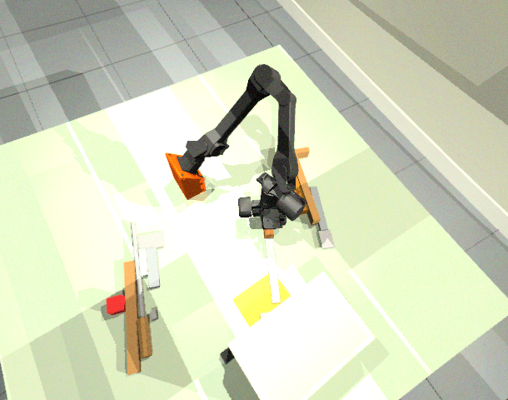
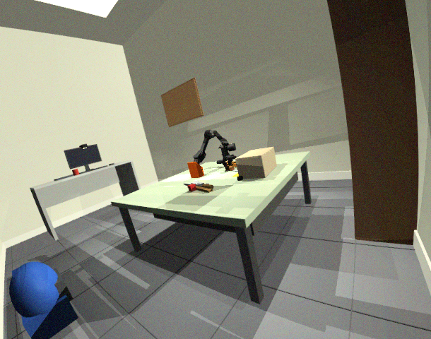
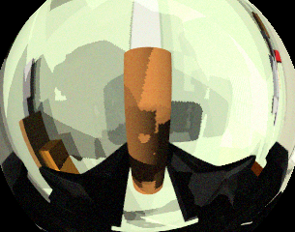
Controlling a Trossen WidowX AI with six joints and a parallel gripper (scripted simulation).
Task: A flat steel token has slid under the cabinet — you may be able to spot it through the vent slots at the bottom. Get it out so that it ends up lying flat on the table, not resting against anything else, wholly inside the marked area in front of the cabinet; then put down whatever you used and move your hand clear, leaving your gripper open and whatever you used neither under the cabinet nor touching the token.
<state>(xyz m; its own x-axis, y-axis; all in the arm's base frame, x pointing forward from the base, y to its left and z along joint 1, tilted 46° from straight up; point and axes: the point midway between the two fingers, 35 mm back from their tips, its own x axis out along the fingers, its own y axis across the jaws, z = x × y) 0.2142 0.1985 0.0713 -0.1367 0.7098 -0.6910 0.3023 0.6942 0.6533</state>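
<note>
I have the gripper [image 1: 268,223] closed on the wooden handle [image 3: 147,123] of a long tool, its pale blade [image 1: 272,271] lying out across the table [image 2: 222,204] toward the cabinet [image 2: 255,162], the tip over the yellow marked area [image 1: 251,301]. So I judge the tool has already been in under the cabinet and is now drawn back out. The steel token shows as a small grey piece on the yellow patch, at the cabinet's edge. Left to do: lay the tool down apart from the token, open up and back off.

The cabinet, by the table's far edge in the exterior view, is the only thing here that could hold anything; I cannot see inside it. Spare tools [image 1: 136,301] and a red block [image 1: 115,304] lie toward the opposite edge, and more bars [image 1: 314,207] lie just beside the arm.
</note>
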